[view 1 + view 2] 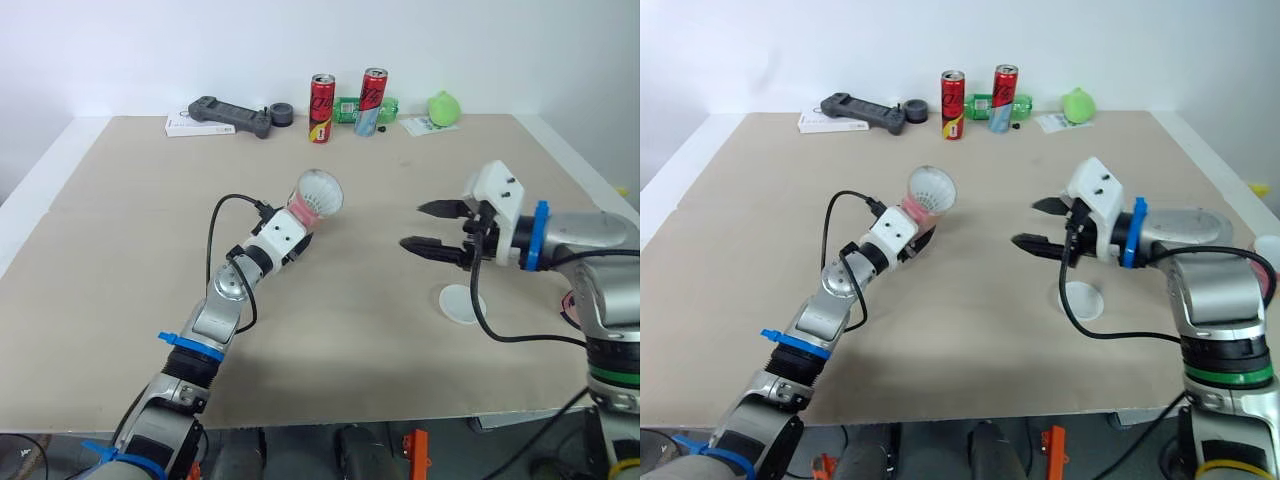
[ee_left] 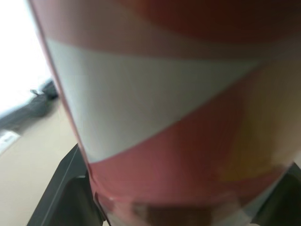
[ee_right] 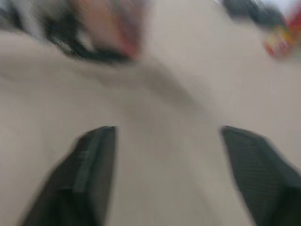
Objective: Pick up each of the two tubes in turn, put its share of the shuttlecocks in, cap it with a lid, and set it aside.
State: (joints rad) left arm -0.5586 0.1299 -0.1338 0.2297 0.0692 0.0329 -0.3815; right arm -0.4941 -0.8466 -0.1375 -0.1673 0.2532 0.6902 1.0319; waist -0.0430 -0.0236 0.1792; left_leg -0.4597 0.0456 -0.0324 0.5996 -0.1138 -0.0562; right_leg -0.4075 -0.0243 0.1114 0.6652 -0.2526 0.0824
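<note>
1. Left eye view: left gripper [image 1: 293, 228] is clamped on the tube [image 1: 318, 195]. The tube is off the table [image 1: 120, 260], tilted, well left of the lid [image 1: 462, 303], with its white round end away from the wrist. I cannot tell whether that end is capped.
2. Right eye view: right gripper [image 1: 1038, 224] is spread wide and empty, moving well above the table and a little left of the lid.
3. Left wrist view: the red-and-white tube wall sits close, with black fingers [image 2: 66, 193] flanking its base.
4. Right wrist view: blurred. The fingers [image 3: 89, 174] are well apart with bare table between them.
5. Judgement: the tube is likely light, thin-walled and smooth. It should be stiff along its length but crushable, so hold it mid-body with modest squeeze. The lid lies flat and thin, so pinch it by the rim.
</note>
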